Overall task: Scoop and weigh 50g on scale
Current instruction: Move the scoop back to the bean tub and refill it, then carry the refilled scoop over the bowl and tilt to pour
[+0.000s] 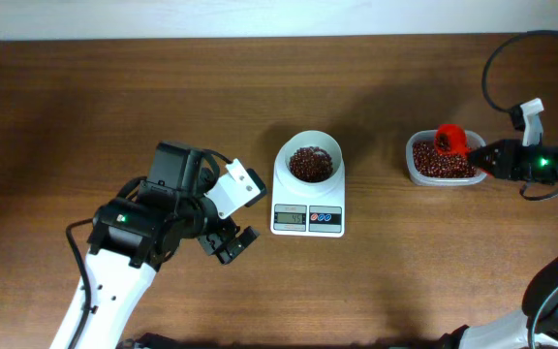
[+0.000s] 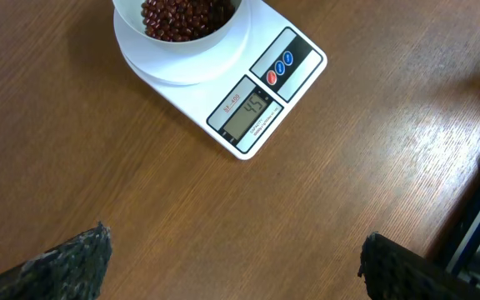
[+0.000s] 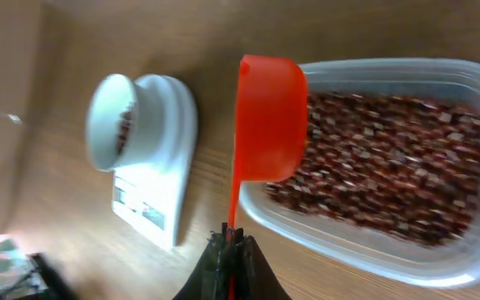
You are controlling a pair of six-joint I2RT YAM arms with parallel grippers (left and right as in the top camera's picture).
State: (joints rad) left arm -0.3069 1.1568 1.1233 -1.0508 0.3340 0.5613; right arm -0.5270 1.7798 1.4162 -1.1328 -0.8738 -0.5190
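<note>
The scale point(image 1: 307, 194) is set mid-surface, red beans in its bowl; the left gripper point(image 2: 236, 267) is held near it, jaws spread wide and empty; the right gripper point(image 3: 232, 250) has its jaws closed on the red scoop point(image 3: 269, 117) handle, over the bean tub point(image 3: 440, 250).

Glossy white plastic scale point(image 1: 307, 192) – shiny wood table point(image 1: 114, 107)

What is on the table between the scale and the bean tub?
Nothing. The overhead view shows only bare table between the scale and the tub.
</note>
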